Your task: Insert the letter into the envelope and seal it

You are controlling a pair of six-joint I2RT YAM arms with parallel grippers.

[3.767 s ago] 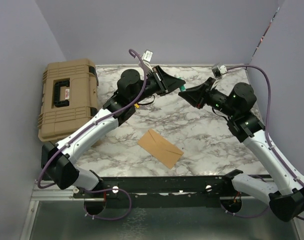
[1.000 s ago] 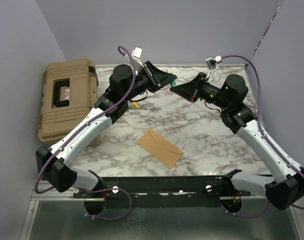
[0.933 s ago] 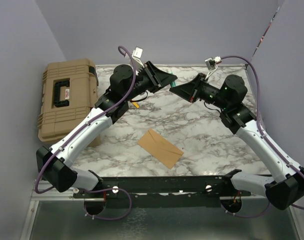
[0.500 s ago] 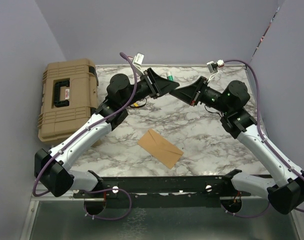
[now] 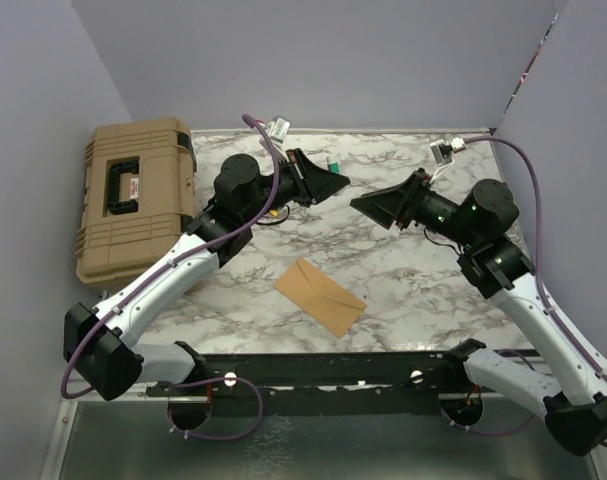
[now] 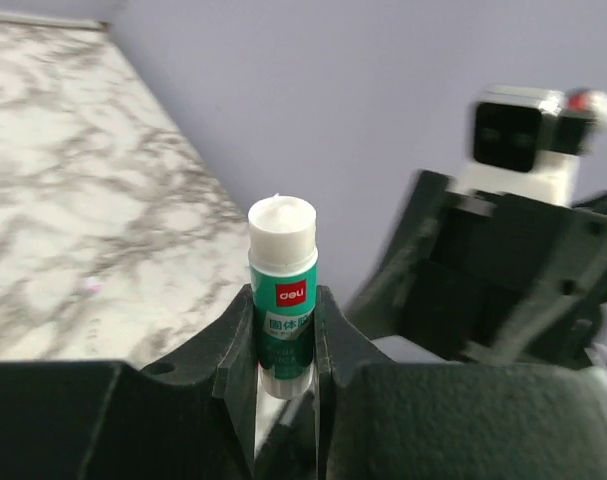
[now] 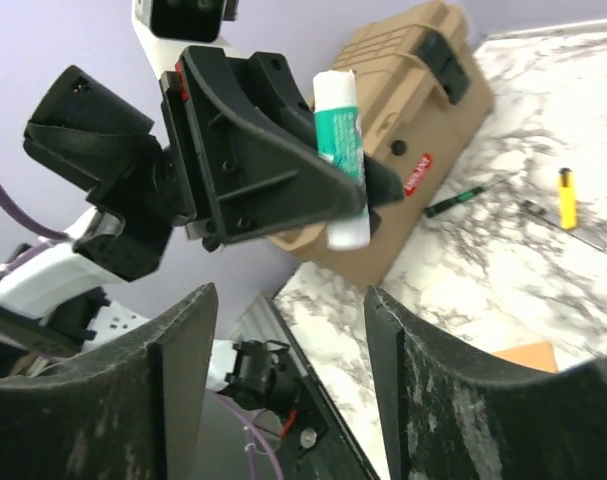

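The tan envelope (image 5: 320, 296) lies flat on the marble table near the front middle, flap folded down; one corner (image 7: 528, 355) shows in the right wrist view. The letter is hidden from every view. My left gripper (image 5: 331, 178) hovers over the back of the table, shut on a green and white glue stick (image 6: 282, 290) that stands up between its fingers (image 6: 335, 335). The right wrist view shows the same glue stick (image 7: 341, 140) from the side. My right gripper (image 5: 368, 205) hangs a short way to the right of it, open (image 7: 288, 300) and empty, pointing at the left gripper.
A tan tool case (image 5: 133, 205) fills the table's left side. A small yellow object (image 7: 566, 185) and a green pen (image 7: 455, 200) lie on the marble behind the envelope. Purple walls close in the back and both sides.
The two grippers were tip to tip at the back. The right gripper has drawn back to the right and opened its jaws. The left gripper still holds the glue stick.
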